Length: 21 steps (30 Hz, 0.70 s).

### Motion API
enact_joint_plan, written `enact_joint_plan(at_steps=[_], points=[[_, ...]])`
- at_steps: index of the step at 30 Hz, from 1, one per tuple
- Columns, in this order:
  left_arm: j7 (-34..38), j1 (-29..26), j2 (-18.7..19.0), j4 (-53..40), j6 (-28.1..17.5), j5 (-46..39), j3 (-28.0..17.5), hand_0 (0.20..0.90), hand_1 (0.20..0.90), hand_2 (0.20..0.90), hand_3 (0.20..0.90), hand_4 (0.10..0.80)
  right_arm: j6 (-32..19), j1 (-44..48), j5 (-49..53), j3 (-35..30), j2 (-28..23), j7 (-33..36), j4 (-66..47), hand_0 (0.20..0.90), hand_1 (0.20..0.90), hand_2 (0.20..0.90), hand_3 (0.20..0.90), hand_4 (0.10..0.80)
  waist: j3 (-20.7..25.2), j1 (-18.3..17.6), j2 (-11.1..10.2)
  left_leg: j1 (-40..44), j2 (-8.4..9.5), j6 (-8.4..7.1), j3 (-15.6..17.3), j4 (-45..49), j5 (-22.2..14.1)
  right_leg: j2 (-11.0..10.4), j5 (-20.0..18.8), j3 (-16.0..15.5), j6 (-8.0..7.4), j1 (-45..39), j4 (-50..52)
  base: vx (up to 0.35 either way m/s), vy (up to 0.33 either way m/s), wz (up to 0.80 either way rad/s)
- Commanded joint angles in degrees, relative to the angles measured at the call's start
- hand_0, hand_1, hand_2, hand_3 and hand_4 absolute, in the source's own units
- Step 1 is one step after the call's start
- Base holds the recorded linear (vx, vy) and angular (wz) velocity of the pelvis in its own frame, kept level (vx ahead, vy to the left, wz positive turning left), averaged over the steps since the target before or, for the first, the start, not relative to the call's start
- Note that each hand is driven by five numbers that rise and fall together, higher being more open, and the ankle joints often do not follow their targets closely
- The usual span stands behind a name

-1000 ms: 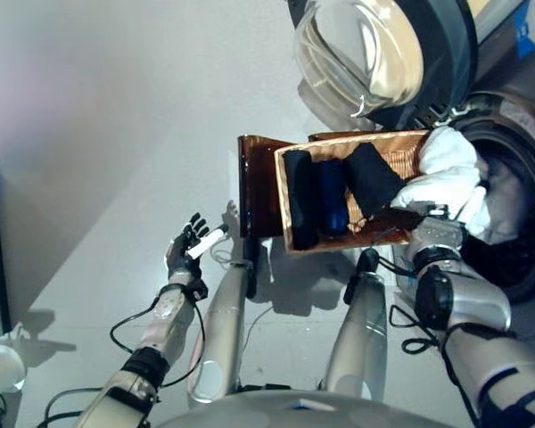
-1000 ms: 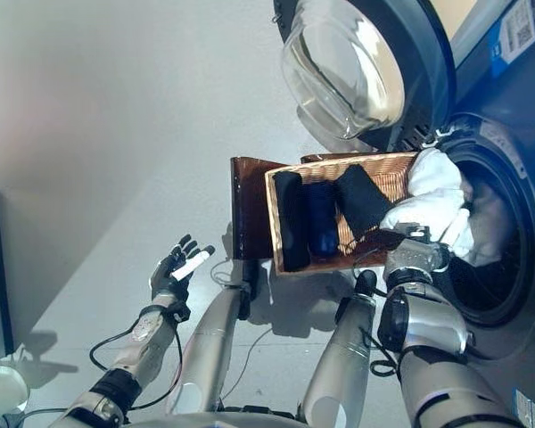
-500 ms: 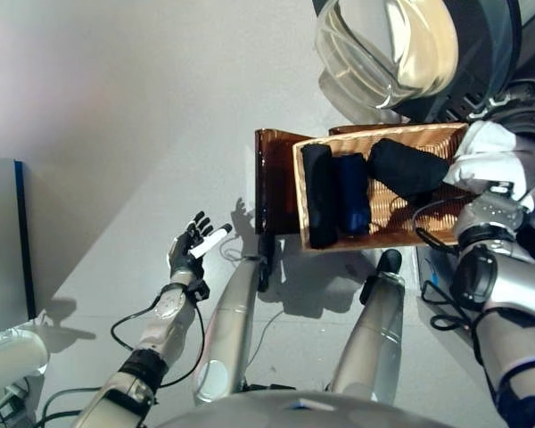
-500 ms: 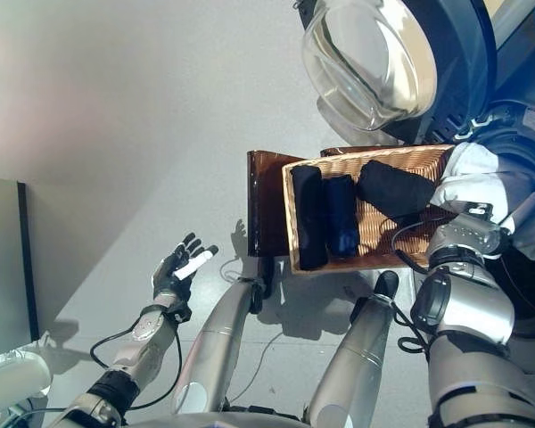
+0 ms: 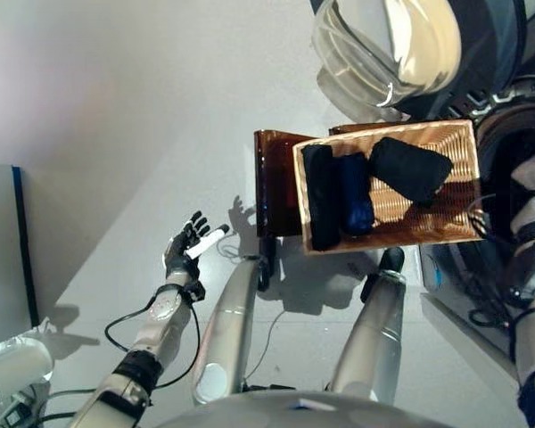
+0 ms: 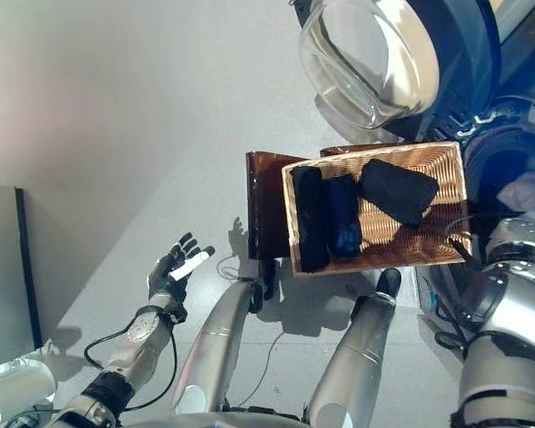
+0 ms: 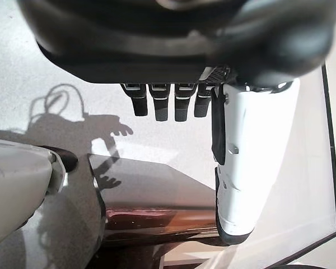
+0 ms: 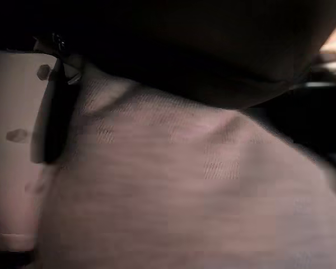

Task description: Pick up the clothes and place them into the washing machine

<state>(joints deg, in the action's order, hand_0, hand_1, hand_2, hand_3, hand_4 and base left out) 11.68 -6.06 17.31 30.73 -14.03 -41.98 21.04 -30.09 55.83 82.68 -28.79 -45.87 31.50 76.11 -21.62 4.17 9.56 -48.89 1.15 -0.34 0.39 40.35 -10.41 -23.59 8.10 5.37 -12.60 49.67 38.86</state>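
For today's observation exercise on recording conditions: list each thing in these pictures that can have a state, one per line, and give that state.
Washing machine door: swung open.
Wicker basket: still holds three dark clothes.
Dark clothes: rolled, lying in the basket.
White garment: inside the drum opening.
Left hand: open, empty, held out over the floor.
Right hand: hidden at the drum; fingers cannot be told.

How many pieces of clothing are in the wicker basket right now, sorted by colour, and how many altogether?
Black: 2, a long roll at the wicker basket's left end and a bundle lying aslant toward its right.
Dark blue: 1, a roll between them.
Total: 3 in the basket.
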Motion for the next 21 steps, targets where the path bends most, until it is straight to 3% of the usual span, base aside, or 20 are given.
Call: enact_joint_plan(at_steps=[1,11,12,13,21], points=[[1.17,3.28,3.11,-1.76,-3.41,0.64,-2.53,0.900,0.900,0.900,0.900,0.800,-7.55,-0.30,-3.47,3.44,-11.70,0.14,-4.13,0.200,0.200,0.200,0.200,0.300,6.21,-2.34,0.83,4.41,-6.08,-6.02,-5.24,1.20,-5.22,0.82,-1.06,2.08,2.31,-2.02,1.24,-0.012,0.030,-0.11],[0.98,3.34,3.04,-1.84,-3.24,-0.44,-1.48,0.900,0.900,0.900,0.900,0.800,-7.66,2.00,-2.82,5.70,-10.49,-0.27,-3.34,0.200,0.200,0.200,0.200,0.300,6.45,-2.48,1.13,3.69,-6.30,-6.03,-5.09,1.95,-5.19,0.99,-0.70,2.13,2.43,-1.56,2.06,0.001,0.001,-0.06],[1.17,3.20,3.02,-1.79,-3.27,-0.55,-1.62,0.900,0.900,0.900,0.900,0.800,-7.62,2.04,-2.56,5.92,-9.93,-0.50,-3.27,0.708,0.708,0.708,0.708,0.663,6.41,-2.58,0.96,3.69,-6.39,-6.06,-5.09,2.06,-5.17,1.03,-0.69,2.09,2.51,-1.62,2.17,0.000,0.000,0.00],[1.25,3.15,3.03,-1.62,-3.31,-0.62,-1.75,0.900,0.900,0.900,0.900,0.800,-7.71,1.98,-2.32,5.83,-9.64,-0.50,-3.11,0.900,0.900,0.900,0.900,0.800,6.42,-2.66,0.88,3.77,-6.38,-6.08,-5.05,2.00,-5.19,1.07,-0.69,2.03,2.52,-1.67,2.18,0.000,0.000,0.00],[1.76,3.15,3.28,-1.45,-3.25,-1.24,-2.50,0.900,0.900,0.900,0.900,0.800,-7.27,1.88,-1.23,5.79,-7.85,0.27,-1.43,0.900,0.900,0.900,0.900,0.800,6.34,-2.72,0.26,4.31,-6.46,-6.15,-4.81,1.30,-4.99,1.42,-1.03,2.05,2.75,-2.18,1.50,0.000,0.000,0.00]])
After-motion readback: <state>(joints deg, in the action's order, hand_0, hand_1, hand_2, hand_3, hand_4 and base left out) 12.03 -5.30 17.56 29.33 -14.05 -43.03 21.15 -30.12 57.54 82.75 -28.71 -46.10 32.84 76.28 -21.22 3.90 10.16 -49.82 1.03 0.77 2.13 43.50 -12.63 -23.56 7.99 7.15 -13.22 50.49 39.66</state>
